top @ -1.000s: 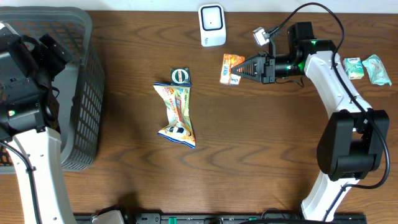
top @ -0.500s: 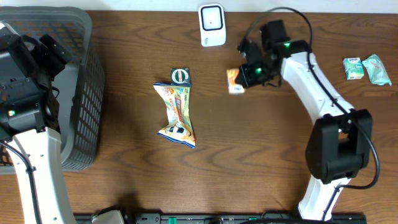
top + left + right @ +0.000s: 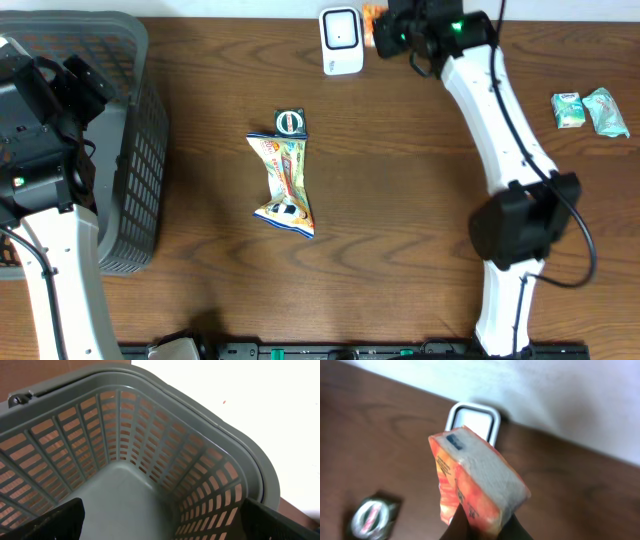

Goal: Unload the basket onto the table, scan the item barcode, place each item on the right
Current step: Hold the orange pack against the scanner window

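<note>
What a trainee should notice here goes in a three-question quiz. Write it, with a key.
1. True or false: the right gripper is shut on the orange packet.
2. The packet is: A) lying flat on the table; B) held up near the white scanner; C) dropped in a bin.
3. Fill in: the left gripper hangs open over the grey ____.
Key: 1 true; 2 B; 3 basket.
</note>
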### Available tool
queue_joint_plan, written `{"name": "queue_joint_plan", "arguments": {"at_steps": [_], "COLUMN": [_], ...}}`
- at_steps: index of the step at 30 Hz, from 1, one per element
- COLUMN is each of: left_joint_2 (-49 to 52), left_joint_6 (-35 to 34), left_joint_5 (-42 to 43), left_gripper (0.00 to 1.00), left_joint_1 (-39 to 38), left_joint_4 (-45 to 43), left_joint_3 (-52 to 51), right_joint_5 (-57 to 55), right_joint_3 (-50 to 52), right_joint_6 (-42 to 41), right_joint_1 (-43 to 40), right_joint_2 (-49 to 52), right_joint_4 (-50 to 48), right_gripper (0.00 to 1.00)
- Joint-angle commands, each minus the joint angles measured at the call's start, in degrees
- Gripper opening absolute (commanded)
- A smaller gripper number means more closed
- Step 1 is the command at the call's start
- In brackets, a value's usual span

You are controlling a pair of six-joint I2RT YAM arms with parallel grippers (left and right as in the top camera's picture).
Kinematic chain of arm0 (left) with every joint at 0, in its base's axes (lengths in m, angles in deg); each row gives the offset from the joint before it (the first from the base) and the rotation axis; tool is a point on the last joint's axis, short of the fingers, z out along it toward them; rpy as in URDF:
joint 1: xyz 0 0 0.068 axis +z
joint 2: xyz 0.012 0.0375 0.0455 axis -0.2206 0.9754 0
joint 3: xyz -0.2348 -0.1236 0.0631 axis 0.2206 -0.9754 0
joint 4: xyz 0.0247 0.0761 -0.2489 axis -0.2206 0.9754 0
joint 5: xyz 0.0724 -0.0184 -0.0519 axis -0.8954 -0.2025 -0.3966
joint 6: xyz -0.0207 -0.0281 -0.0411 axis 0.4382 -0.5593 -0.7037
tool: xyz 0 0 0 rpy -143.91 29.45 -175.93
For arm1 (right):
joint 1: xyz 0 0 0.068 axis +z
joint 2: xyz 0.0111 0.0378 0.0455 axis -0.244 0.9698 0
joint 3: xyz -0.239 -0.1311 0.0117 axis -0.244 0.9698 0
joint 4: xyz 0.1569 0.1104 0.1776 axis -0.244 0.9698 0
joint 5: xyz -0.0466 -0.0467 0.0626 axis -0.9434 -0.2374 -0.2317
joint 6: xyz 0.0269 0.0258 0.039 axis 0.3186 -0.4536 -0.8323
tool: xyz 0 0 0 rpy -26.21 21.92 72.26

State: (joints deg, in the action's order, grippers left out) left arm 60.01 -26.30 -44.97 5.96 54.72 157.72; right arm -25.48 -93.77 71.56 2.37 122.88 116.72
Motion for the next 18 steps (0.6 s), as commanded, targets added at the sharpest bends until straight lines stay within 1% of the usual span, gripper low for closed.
{"name": "queue_joint_plan", "arguments": {"at_steps": [1, 3, 7, 10, 14, 16, 18], "left_joint_2": [0.1, 0.1, 0.1, 0.1, 0.1, 0.1, 0.1], "left_joint_6": [0.6, 0.6, 0.6, 0.6, 0.6, 0.6, 0.6], "left_joint_5": [-0.1, -0.1, -0.1, -0.1, -0.1, -0.1, -0.1], "left_gripper": [0.98, 0.98, 0.98, 0.98, 0.98, 0.98, 0.98], "left_joint_1": [0.3, 0.3, 0.3, 0.3, 0.3, 0.3, 0.3], "left_joint_4": [0.0, 0.0, 0.0, 0.0, 0.0, 0.0, 0.0], "left_joint_3": [0.9, 0.9, 0.9, 0.9, 0.9, 0.9, 0.9], "right_joint_5": [-9.4, -15.5, -23.9, -24.2, -24.2, -24.5, -25.3], "right_joint_3": [-8.2, -10.1, -10.1, -10.1, -10.1, -10.0, -10.0], "right_joint_6": [6.2, 11.0, 25.7, 35.7, 47.4, 50.8, 51.1], "right_joint_1": [1.4, 2.3, 4.8, 6.5, 8.3, 8.9, 9.2], "right_joint_2": [7.7, 10.2, 13.5, 15.5, 18.3, 19.7, 20.9], "right_joint_4": [-0.4, -3.4, -13.3, -18.1, -21.3, -21.4, -21.6], "right_gripper": [0.01, 0.01, 0.01, 0.01, 0.01, 0.01, 0.01]}}
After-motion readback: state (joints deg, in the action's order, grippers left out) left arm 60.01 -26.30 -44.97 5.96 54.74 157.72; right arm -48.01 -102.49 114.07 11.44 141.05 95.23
